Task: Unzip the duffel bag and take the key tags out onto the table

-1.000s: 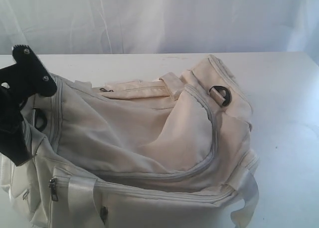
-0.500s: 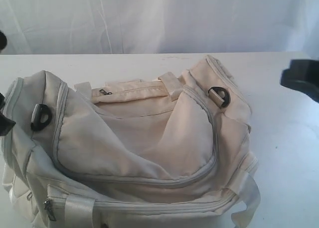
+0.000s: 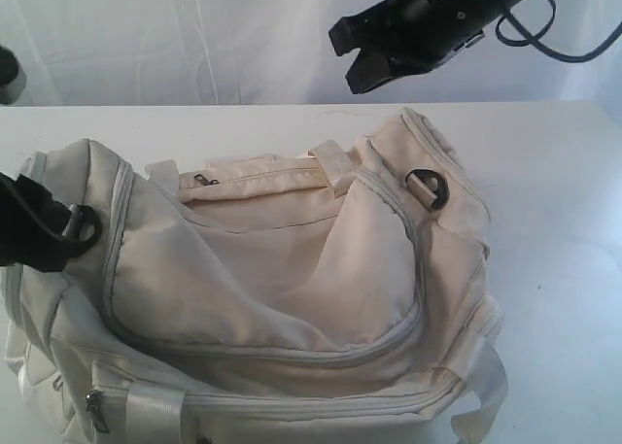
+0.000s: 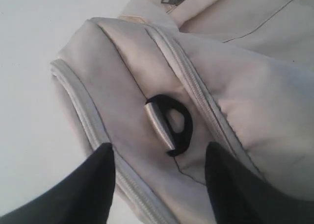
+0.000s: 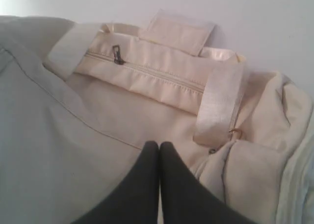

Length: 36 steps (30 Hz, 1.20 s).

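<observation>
One white table (image 3: 559,172) bears the duffel bag (image 3: 292,269) before pale drapes (image 3: 194,36); left jaws apart, right jaws together.

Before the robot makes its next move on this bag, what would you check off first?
1. Left claw open: ok, fingers apart on either side of the black D-ring.
2. Right claw free: ok, shut on nothing, hanging above the duffel bag.
3. Main zipper undone: not ok, it looks closed.
4. Key tags in sight: not ok, none show.
5. Room on the table for the tags: ok, bare top beside the bag.
</observation>
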Tool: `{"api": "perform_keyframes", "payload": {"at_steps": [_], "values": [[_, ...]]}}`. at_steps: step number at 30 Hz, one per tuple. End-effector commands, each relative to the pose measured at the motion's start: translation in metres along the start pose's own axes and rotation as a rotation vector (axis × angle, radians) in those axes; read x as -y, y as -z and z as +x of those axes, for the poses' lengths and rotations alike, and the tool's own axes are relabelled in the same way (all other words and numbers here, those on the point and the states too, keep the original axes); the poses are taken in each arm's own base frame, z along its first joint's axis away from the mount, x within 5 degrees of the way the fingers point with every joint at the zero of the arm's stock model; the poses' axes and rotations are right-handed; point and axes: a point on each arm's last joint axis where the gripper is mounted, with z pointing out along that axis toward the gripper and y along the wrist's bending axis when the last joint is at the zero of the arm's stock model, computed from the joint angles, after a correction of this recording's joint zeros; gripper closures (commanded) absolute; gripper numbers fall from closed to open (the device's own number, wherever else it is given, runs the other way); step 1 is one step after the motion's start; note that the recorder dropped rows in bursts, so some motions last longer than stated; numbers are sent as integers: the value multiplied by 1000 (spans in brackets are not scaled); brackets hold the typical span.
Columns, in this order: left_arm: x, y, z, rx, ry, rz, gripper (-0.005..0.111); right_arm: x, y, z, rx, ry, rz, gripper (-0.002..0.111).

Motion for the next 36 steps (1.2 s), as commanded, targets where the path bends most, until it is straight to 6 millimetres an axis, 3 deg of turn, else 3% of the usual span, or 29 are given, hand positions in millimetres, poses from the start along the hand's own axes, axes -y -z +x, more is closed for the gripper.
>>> {"api": "perform_keyframes", "payload": {"at_steps": [1, 5, 7, 12, 17, 21, 25, 31, 36], "values": [[11, -7, -13, -9, -39, 88, 58, 0, 17, 2, -52, 17, 73, 108], [26, -22, -45, 6, -47, 208, 58, -8, 48, 14, -43, 39, 136, 108], [35, -40, -65, 7, -17, 292, 58, -12, 61, 29, -58, 31, 175, 108], [59, -98, -106, -39, 32, 606, 58, -29, 94, 76, -31, 17, 197, 108], [59, -159, -137, 15, 217, 762, 48, -40, 113, 110, 106, 14, 219, 108], [58, -197, -143, 18, 294, 758, 40, -44, 123, 120, 194, -1, 236, 108], [66, -226, -144, -11, 348, 783, 37, -43, 120, 123, 192, -8, 237, 108], [72, -253, -143, -35, 375, 795, 35, -42, 118, 122, 187, -13, 234, 108], [75, -264, -138, -50, 386, 787, 36, -42, 118, 122, 187, -13, 234, 108]]}}
